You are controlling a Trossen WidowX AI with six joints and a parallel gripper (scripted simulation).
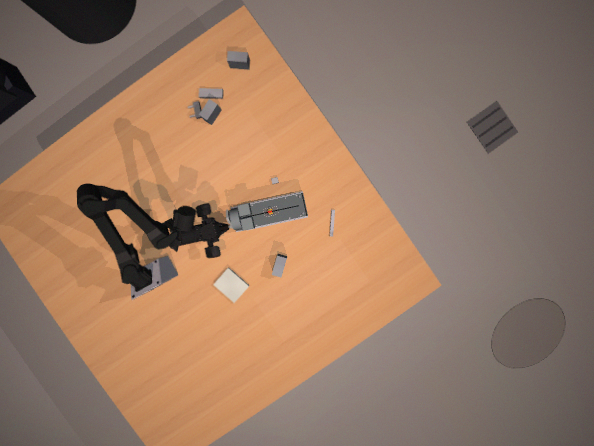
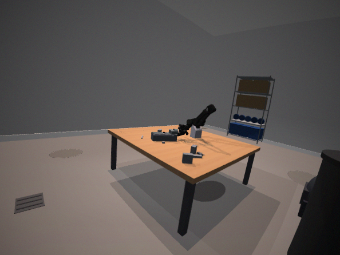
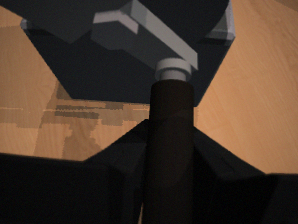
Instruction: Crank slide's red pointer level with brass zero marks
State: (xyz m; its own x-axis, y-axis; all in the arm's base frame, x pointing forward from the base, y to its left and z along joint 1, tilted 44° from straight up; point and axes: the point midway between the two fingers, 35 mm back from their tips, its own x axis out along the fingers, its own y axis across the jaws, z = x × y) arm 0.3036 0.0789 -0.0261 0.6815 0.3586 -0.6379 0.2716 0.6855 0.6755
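Note:
The grey machine [image 1: 285, 212] [image 2: 163, 137] is a long box on the table with a dark slot along its top. A small red and orange spot, the pointer area [image 1: 270, 212], shows near the middle of the slot; whether it is level with the brass marks is too small to tell. The grey crank arm [image 3: 162, 37] stands at the machine's near end. Its dark brown handle [image 3: 172, 105] points toward the wrist camera. My gripper [image 1: 228, 227] [image 2: 178, 134] [image 3: 165, 129] is shut on the handle, one finger on each side of it.
A cream block [image 1: 231, 285] and a grey block [image 1: 279, 265] lie beside the machine. A thin light bar [image 1: 332, 222] lies beyond its far end and a tiny cube [image 1: 275, 180] at its other side. Several grey pieces, one a block [image 1: 238, 59], lie farther off.

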